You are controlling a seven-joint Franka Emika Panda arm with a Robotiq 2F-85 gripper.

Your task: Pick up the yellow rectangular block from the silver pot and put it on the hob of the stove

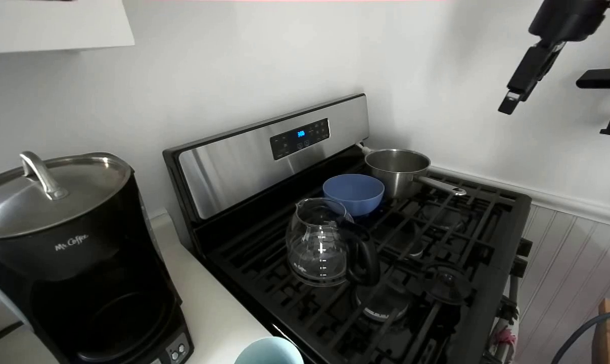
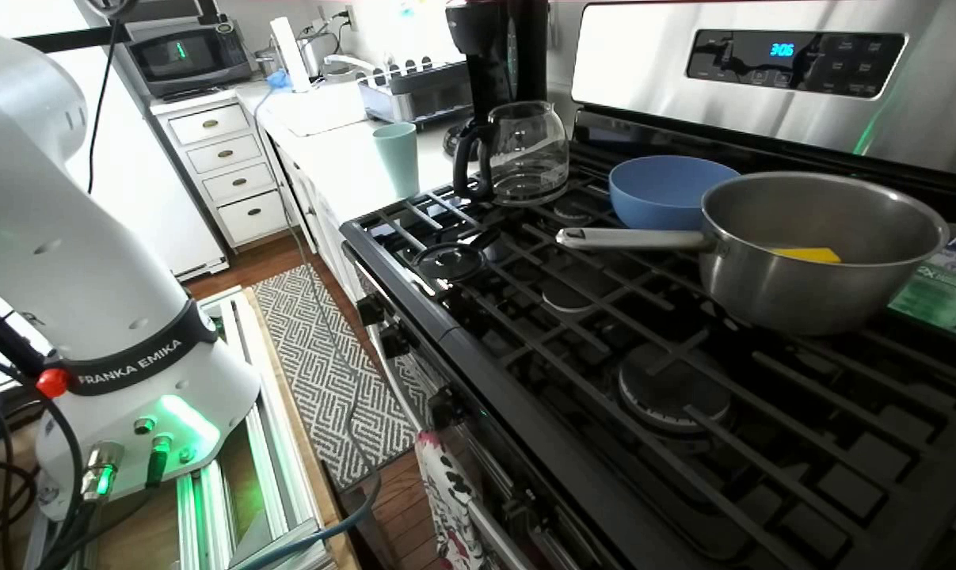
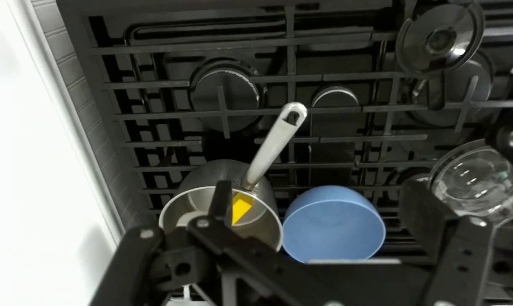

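Observation:
The yellow rectangular block [image 2: 806,254] lies inside the silver pot [image 2: 810,297]. In the wrist view the block [image 3: 241,207] is partly covered by a finger; the pot's wall hides it in an exterior view where the pot [image 1: 398,177] stands at the back. The pot rests on the grates of the hob [image 2: 553,372], its handle pointing toward the front. The stove [image 1: 224,182] has a steel back panel with a blue display. My gripper [image 3: 322,208] is open and empty, fingers wide apart; an exterior view shows the gripper [image 1: 509,103] high above the stove.
A blue bowl [image 3: 335,229] stands right beside the pot. A glass carafe [image 1: 317,253] and a small glass lid [image 3: 441,40] sit on the grates. A black coffee maker [image 1: 82,263], a pale green cup [image 2: 398,158] and a detergent bottle [image 2: 941,285] are nearby. A wall [image 3: 39,170] borders the stove.

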